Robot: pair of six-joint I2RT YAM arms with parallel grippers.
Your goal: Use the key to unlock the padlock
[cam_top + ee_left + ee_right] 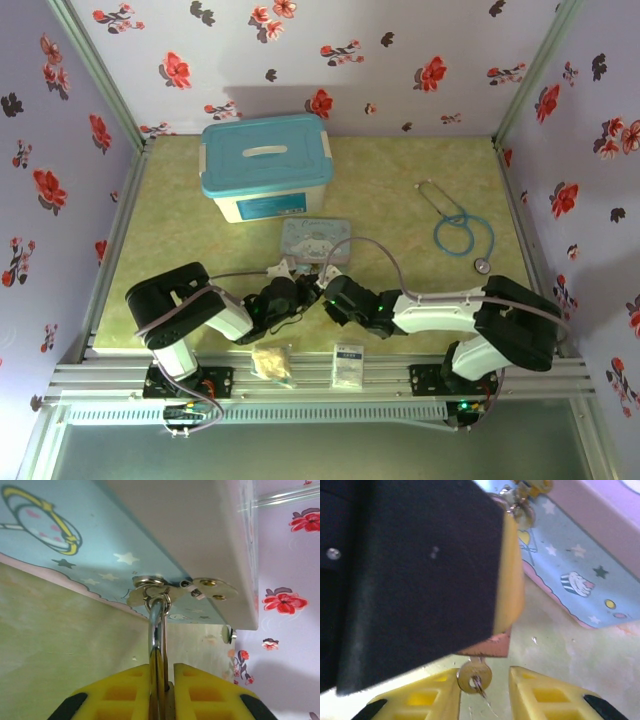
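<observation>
The small brass padlock hangs from the latch ring of the pale-blue cartoon tin box. Its long axis runs from that latch back toward the arms. Its thin silver shackle points at the tin and is threaded through the ring, and its keyhole end faces away from the tin. The left hand is clamped on the padlock, its yellow fingers pressed together on either side of the lower shackle and body. The small round-headed metal key stands out of the padlock's free end, in line with it, head toward the right hand. That hand's fingers stand apart with the key head between them, closer to one than the other. All this sits near the middle of the green bench. A white packet at the near edge carries print too small to read.
</observation>
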